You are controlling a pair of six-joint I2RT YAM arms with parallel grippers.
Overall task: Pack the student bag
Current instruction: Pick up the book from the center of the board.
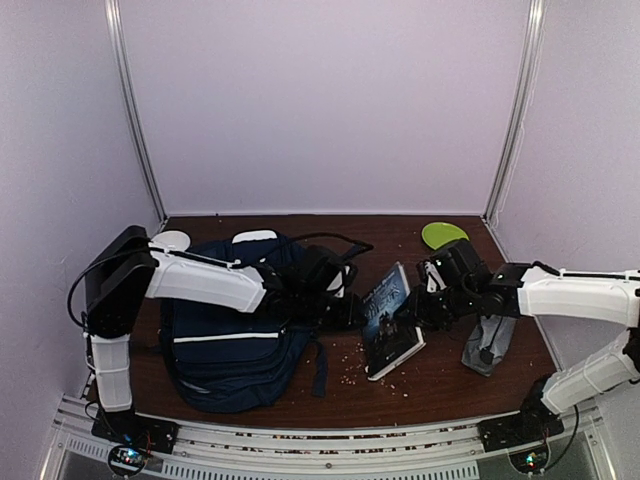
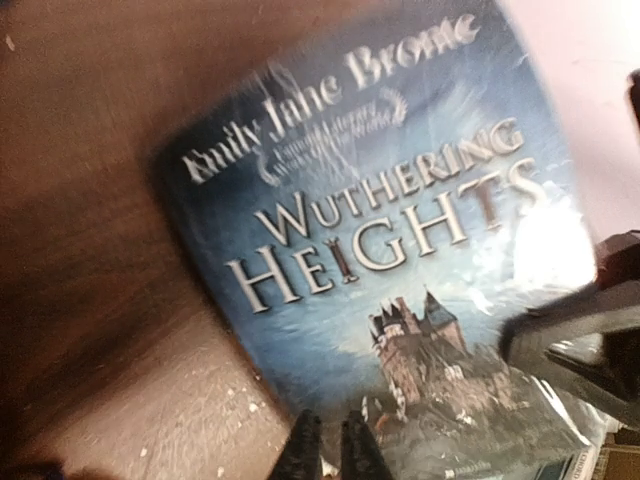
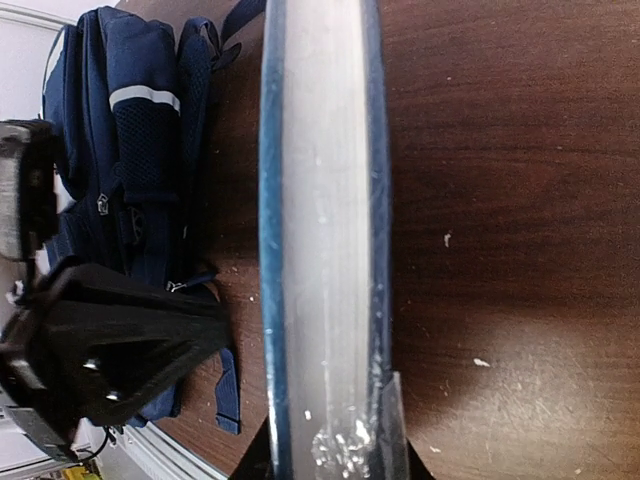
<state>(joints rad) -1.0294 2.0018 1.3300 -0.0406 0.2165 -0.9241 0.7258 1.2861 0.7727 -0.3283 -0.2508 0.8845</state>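
Note:
The student bag (image 1: 225,345), navy with a white stripe, lies flat at the left of the table; it also shows in the right wrist view (image 3: 130,150). My right gripper (image 1: 425,305) is shut on a blue paperback titled Wuthering Heights (image 1: 390,322) and holds it tilted up on its edge just right of the bag. In the right wrist view my right gripper (image 3: 330,462) clamps the book (image 3: 320,200) across its page edge. My left gripper (image 1: 345,300) reaches over the bag toward the book. In the left wrist view my left gripper (image 2: 330,448) has its fingertips close together and empty, just before the cover (image 2: 400,250).
A small grey zip pouch (image 1: 488,345) lies right of the book. A green plate (image 1: 443,235) sits at the back right. Two white objects (image 1: 172,240) (image 1: 254,237) lie behind the bag. Pale crumbs (image 1: 352,362) are scattered on the brown table.

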